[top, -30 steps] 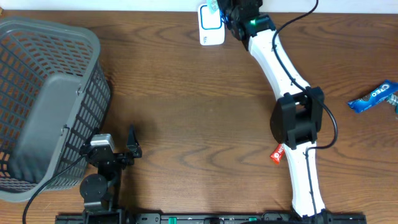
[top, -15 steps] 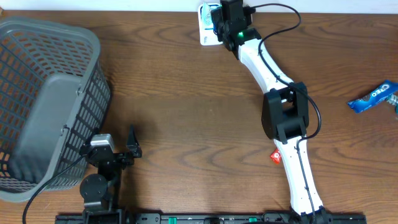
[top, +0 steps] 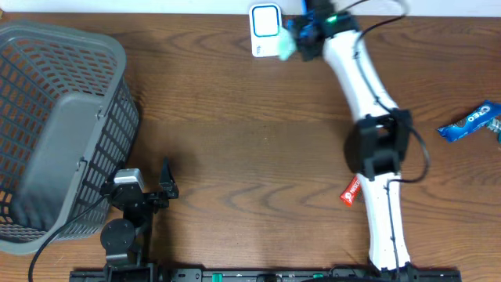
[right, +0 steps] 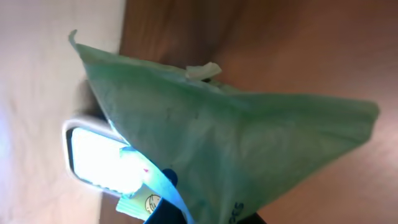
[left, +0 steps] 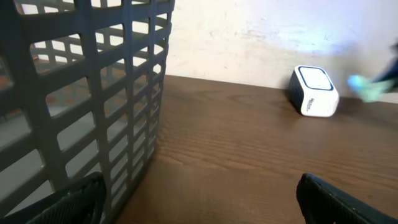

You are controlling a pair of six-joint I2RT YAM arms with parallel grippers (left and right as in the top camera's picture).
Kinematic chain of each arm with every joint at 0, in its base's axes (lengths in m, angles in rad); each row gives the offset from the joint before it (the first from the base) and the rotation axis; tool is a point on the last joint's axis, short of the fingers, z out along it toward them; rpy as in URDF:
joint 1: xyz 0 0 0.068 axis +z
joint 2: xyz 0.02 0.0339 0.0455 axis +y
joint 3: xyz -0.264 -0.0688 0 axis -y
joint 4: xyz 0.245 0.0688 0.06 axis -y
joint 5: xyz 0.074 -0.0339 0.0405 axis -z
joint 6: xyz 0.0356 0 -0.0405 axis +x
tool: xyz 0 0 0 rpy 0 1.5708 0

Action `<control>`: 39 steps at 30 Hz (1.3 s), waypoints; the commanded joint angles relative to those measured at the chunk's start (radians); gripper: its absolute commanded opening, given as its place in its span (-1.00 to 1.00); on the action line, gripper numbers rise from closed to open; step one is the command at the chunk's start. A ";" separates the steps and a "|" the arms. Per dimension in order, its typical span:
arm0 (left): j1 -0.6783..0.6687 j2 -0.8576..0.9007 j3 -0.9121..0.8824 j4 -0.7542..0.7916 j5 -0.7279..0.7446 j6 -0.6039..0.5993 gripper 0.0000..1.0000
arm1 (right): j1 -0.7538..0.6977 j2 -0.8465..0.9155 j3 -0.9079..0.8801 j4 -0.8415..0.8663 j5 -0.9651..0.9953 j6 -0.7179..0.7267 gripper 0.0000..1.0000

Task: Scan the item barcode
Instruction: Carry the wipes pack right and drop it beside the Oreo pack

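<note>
Far left: grey basket. Just right of it, near side: left gripper, jaws spread wide, nothing in them. Far edge, mid-table: white scanner. The green packet hangs by its near-right corner; can't tell if they touch. The right gripper pinches the packet, fingers pressed together on it. Red sachet lies beside the right arm. Right edge: blue Oreo pack.

"OREO" on blue packet, right side.
</note>
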 commanded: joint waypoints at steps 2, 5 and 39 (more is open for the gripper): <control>0.005 0.000 -0.012 -0.040 0.016 0.018 0.96 | -0.116 -0.178 0.050 -0.212 0.156 -0.058 -0.97; 0.005 0.000 -0.012 -0.040 0.016 0.018 0.96 | -0.213 -0.200 0.050 -0.346 0.222 -0.086 -0.95; 0.005 0.000 -0.012 -0.040 0.016 0.018 0.96 | -0.761 -0.101 0.062 -0.491 -0.016 -0.840 -0.18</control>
